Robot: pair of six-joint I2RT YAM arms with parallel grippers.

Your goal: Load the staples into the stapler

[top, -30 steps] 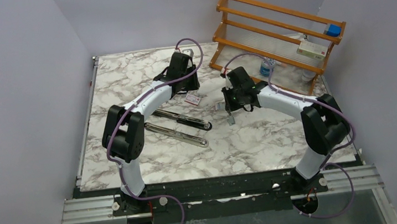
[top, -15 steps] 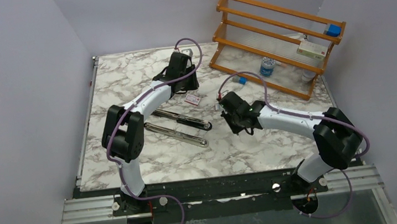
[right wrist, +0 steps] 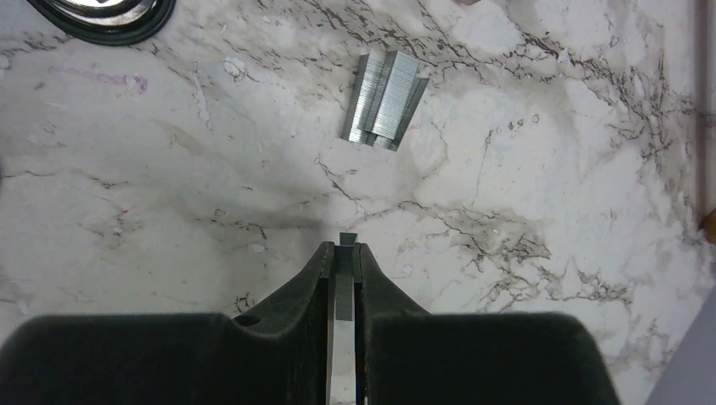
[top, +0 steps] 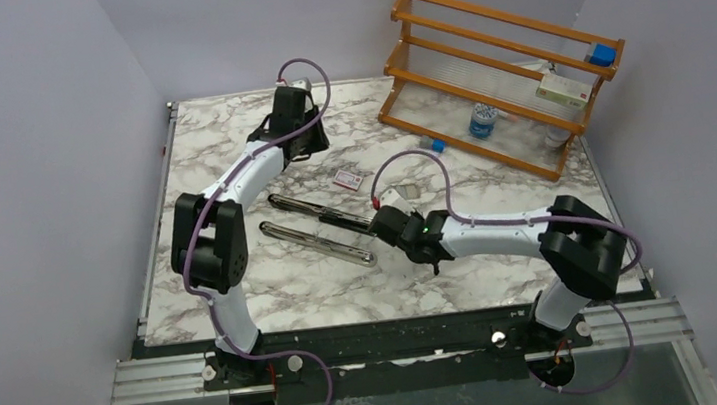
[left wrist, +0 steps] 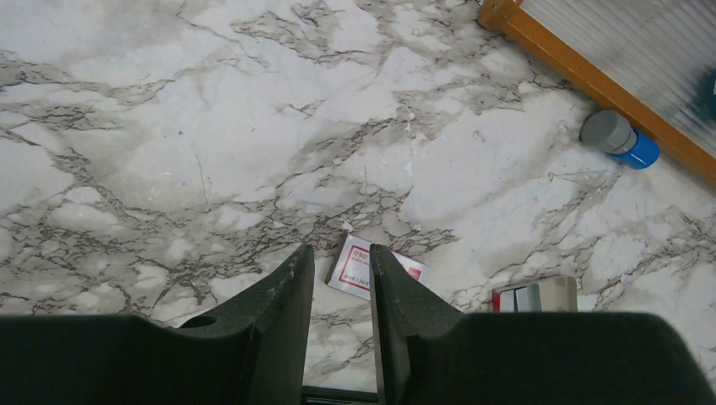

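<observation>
The left gripper (left wrist: 340, 253) is being held above the far-left part of the marble table (top: 274, 297), at about 11 o'clock from the stapler (top: 328, 215). Its jaws are standing slightly apart with nothing between them, probably so that this arm is being parked clear of the work. The stapler is lying near the middle of the table, folded fully open. Its black top is being left flat beside the silver channel (top: 324, 245), so the channel is being offered from above for loading. At about 1 o'clock from the stapler, just apart from it, the staples box (top: 348, 178) is resting label-up, and the same box is being seen past the left fingertips in the left wrist view. The right gripper (right wrist: 342, 246) is being brought to the 3 o'clock end of the stapler, its jaws closed on a thin staple strip (right wrist: 344, 287). The strip is being pinched edge-on along its length, likely so that it can be lined up with the channel. More loose staple strips (right wrist: 384, 99) are lying on the marble at 12 o'clock from these fingers. The wooden rack (top: 496, 22) is standing at the far right, well apart.
</observation>
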